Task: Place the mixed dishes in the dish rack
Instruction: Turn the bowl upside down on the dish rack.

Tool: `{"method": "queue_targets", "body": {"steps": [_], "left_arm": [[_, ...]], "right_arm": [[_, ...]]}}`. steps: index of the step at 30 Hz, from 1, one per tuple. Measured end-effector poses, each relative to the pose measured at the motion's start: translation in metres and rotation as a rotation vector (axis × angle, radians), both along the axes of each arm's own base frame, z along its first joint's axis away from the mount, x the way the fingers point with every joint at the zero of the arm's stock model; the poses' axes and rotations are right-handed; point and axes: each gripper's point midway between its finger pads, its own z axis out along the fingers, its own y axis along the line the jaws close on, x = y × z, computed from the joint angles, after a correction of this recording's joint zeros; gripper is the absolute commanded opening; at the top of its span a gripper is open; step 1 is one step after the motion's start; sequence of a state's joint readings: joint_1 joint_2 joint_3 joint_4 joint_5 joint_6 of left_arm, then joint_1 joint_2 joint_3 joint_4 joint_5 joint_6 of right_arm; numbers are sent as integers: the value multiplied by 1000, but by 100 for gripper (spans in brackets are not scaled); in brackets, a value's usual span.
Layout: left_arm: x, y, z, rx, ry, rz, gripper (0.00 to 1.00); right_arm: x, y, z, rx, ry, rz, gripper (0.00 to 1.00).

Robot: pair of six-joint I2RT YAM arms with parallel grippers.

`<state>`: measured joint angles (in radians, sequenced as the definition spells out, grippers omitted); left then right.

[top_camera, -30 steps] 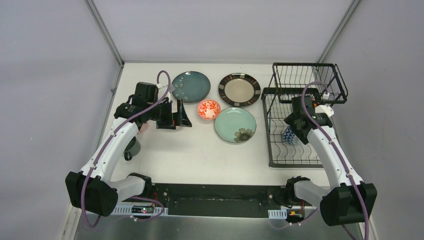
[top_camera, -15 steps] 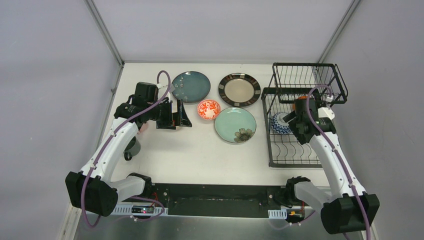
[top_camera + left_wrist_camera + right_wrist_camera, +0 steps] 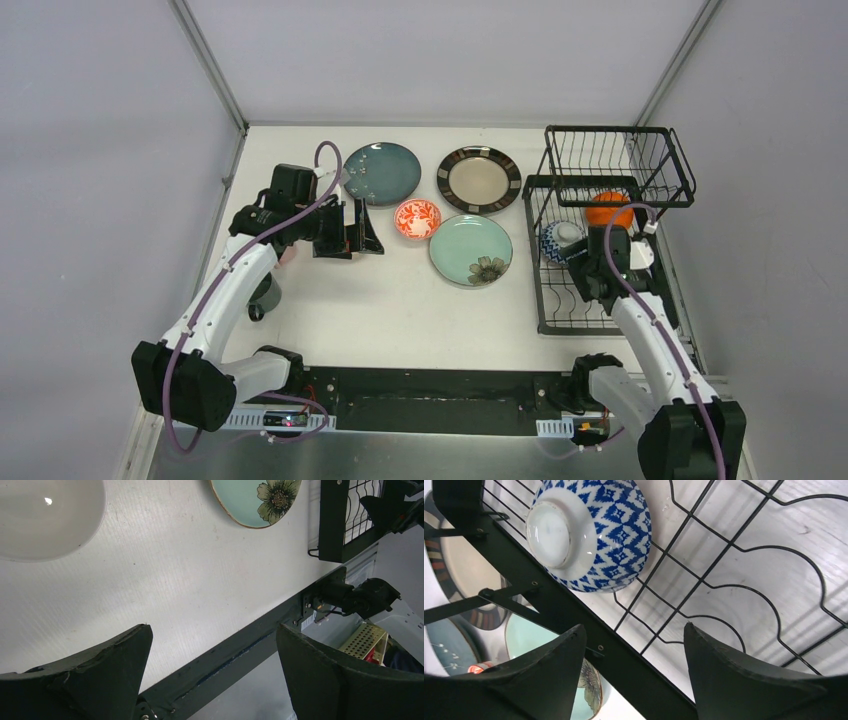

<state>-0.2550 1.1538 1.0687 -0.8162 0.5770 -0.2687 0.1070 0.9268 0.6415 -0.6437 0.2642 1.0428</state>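
Dish rack (image 3: pixel 612 152) holds an upturned blue bowl (image 3: pixel 589 535) in its tray. Right claw (image 3: pixel 634 627) hangs above, parted and empty; left claw (image 3: pixel 214 626) gapes wide over the bench (image 3: pixel 175 580), empty

Black wire dish rack (image 3: pixel 605 128) at the table's right: a blue-and-white patterned bowl (image 3: pixel 589 532) lies upside down on its slotted lower tray by the left wall, and an orange bowl (image 3: pixel 609 208) sits beside it toward the back, below the raised basket tier. On the table to the rack's left, flat and face up, are the dark teal speckled plate (image 3: pixel 382 173), dark-rimmed beige plate (image 3: pixel 479 180) and mint green flower plate (image 3: pixel 470 250) — small red-patterned bowl (image 3: pixel 417 218) upright between them.
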Motion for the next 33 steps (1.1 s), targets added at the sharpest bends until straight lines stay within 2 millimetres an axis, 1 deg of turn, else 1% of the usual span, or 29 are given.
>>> {"method": "queue_targets", "body": {"steps": [2, 5, 11, 15, 18, 25, 29, 33], "left_arm": [[0, 0, 0, 0, 0, 0, 99], [0, 0, 0, 0, 0, 0, 99], [-1, 0, 3, -2, -13, 0, 99], [-3, 1, 8, -5, -35, -2, 99], [-3, 2, 9, -2, -42, 1, 99], [-1, 5, 8, 16, -52, 13, 99], [0, 7, 6, 25, -53, 22, 99], [1, 8, 5, 33, -55, 28, 99]], "right_arm": [[3, 0, -5, 29, -34, -16, 72], [14, -1, -8, 66, -95, -35, 72], [39, 4, -6, 149, -227, -39, 71], [51, 5, -1, 173, -283, -39, 66], [55, 3, 1, 177, -319, -49, 62], [53, 0, -9, 185, -344, -81, 60], [59, 1, -11, 205, -361, -88, 56], [63, 3, -22, 224, -361, -95, 52]]}}
